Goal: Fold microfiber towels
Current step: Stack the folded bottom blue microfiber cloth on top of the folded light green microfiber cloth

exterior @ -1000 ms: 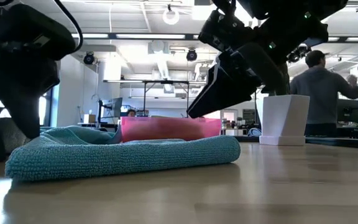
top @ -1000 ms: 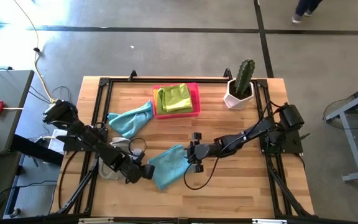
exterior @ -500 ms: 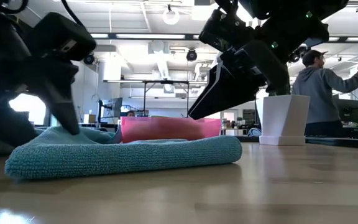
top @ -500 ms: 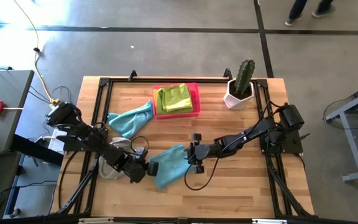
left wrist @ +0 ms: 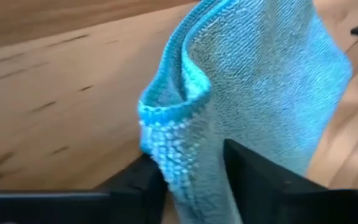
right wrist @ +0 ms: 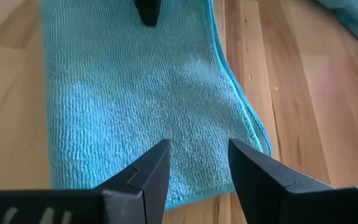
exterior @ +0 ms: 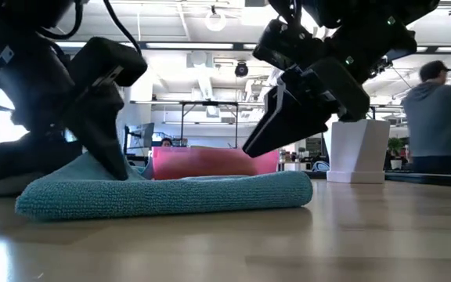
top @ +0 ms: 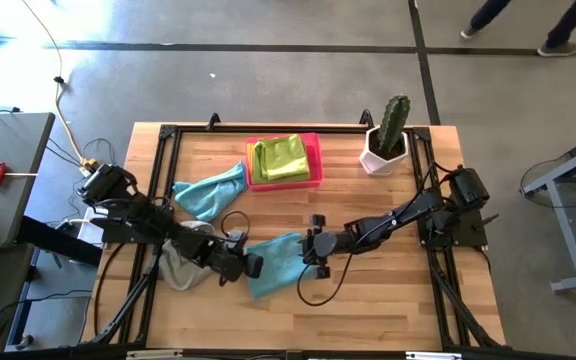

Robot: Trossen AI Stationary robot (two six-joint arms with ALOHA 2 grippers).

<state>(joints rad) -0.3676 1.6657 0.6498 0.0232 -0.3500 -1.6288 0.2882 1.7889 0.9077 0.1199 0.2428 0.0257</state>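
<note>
A teal-blue microfiber towel (top: 276, 262) lies folded on the wooden table (top: 388, 300), near its middle. My left gripper (top: 251, 266) is at the towel's left edge, with cloth bunched between its fingers (left wrist: 188, 158). My right gripper (top: 301, 250) hangs open just above the towel's right part (right wrist: 197, 152) and touches nothing. A second teal-blue towel (top: 208, 193) lies crumpled at the far left. A lime green towel (top: 280, 158) rests folded in the pink tray (top: 314, 160). A grey towel (top: 176, 268) lies under my left arm. My left gripper pinches the teal-blue towel's left edge (left wrist: 178, 134) between its two fingers, where the hem is pushed up into a small rounded fold. The fingers (exterior: 114, 160) slant down from the table's left. The rest of the towel (exterior: 178, 194) lies flat on the table.
A cactus in a white pot (top: 386, 140) stands at the far right corner. Black frame rails (top: 168, 135) run along the table's edges. Bare wood lies near the front edge (top: 368, 310). A person (exterior: 437, 117) moves in the room behind.
My left gripper has gone toward the table's right edge and down onto the teal-blue towel's left edge. That edge has been pushed a little rightward and bunched up, while the towel's right part has slid a little rightward too.
</note>
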